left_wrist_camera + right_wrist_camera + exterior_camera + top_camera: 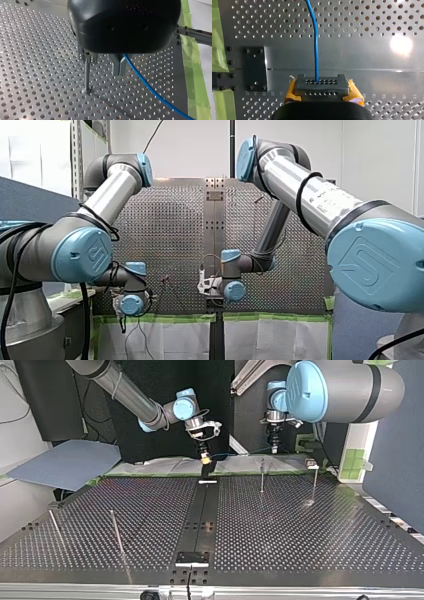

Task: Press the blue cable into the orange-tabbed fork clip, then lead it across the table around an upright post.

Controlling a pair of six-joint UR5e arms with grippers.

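Observation:
The blue cable spans between my two grippers above the table's far edge in the top view. My right gripper, with yellow pads, is shut on a dark block with rows of holes, and the blue cable runs straight ahead from that block. My left gripper has its fingers together on the blue cable, which trails away beside it. A thin upright post stands just beside those fingers; in the top view that post is below my left gripper. I cannot pick out the orange-tabbed clip.
A second post stands at the top view's right, and two leaning rods at its left. A black plate is bolted beside my right gripper. Green tape edges the perforated table.

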